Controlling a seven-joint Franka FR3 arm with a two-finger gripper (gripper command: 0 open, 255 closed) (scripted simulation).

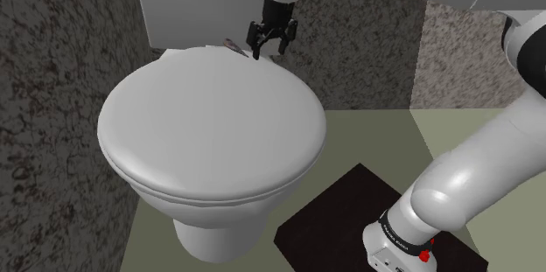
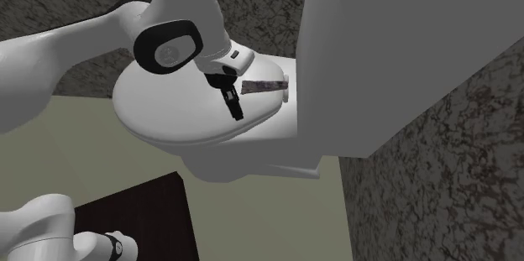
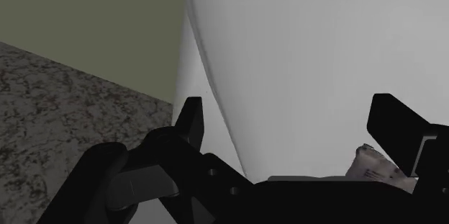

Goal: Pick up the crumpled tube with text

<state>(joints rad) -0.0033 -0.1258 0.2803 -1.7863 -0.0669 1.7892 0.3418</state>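
Observation:
The crumpled tube (image 1: 234, 46) is a small greyish, creased piece lying at the back of the white toilet lid (image 1: 210, 122), close to the tank. In the second exterior view the tube (image 2: 267, 88) lies flat between the lid and the tank. My black gripper (image 1: 269, 41) hangs just over the lid's rear edge, a little to the shoulder view's right of the tube, and its fingers stand apart. In the wrist view the gripper (image 3: 291, 125) is open with bare lid between the fingers. The tube (image 3: 374, 165), with printed text, peeks out close by one finger (image 3: 392, 125), partly hidden by the hand.
The white tank (image 1: 197, 3) rises right behind the tube. Speckled stone walls (image 1: 52, 95) close in at the shoulder view's left and back. A dark mat (image 1: 346, 213) lies on the olive floor beside the toilet bowl, near my arm's base (image 1: 398, 244).

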